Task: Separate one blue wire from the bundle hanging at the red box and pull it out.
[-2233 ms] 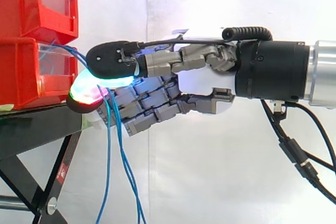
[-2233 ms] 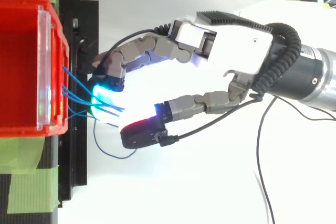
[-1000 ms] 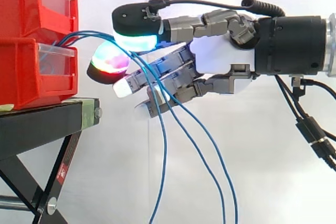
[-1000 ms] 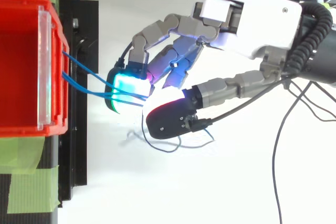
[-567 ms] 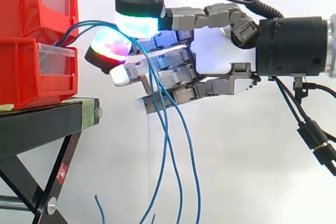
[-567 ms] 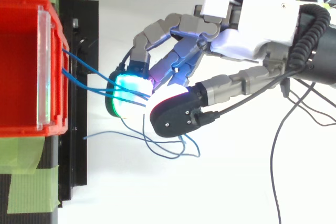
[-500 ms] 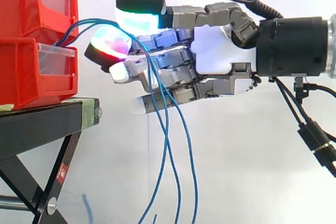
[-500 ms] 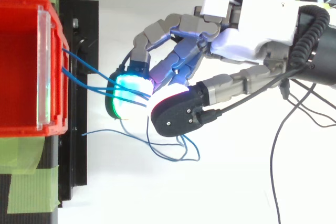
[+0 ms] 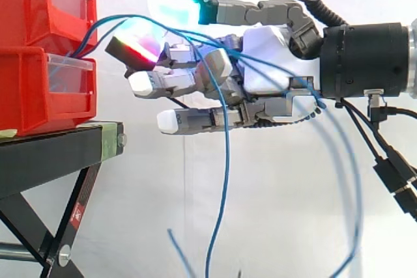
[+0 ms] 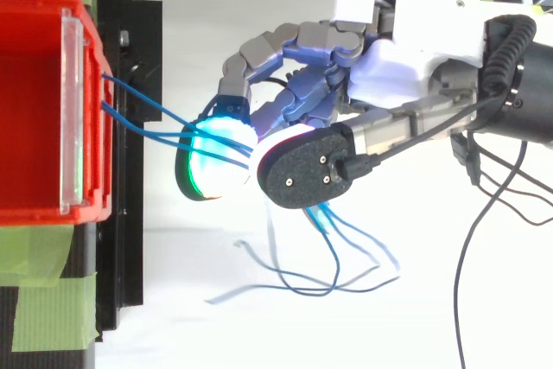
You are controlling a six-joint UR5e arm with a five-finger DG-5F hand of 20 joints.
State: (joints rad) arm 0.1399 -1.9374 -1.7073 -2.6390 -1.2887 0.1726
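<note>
Hand: the robot's grey-and-white hand (image 9: 267,63) reaches in level from the right and stops just short of the boxes, above the mouth the wires come from.
Grasp: the thumb pad (image 9: 172,4), glowing green-white, sits over a curled fingertip pad (image 9: 137,43) glowing red and cyan, and the thin blue wires (image 9: 227,154) pass between the two. I judge this a light pinch closed on the wires. The other fingers lie almost straight below and hold nothing.
Strands held: more than one crosses the pads, so in my judgement no single wire is separated yet.
Wire path: the wires arc up from the box and over the fingertip. One then drops straight down below the fingers, while the others trail across the palm towards the wrist, their loose ends blurred.
Reason for posture: holding the wires above the box mouth lifts them off its front and fans them apart, which should make one easier to pick out.
Anchor: the red plastic box (image 9: 26,96), with a clear front panel, is the lower of two stacked. The wires' inner ends are lodged at its top front edge and are not pulled out.
Support: a black metal stand (image 9: 58,154) carries the boxes. The green tape (image 10: 43,300) beside the box probably keeps things from shifting under a pull.
Backdrop: a white curtain (image 9: 273,213).
Risk: a pull with this grasp would likely draw several wires together.
</note>
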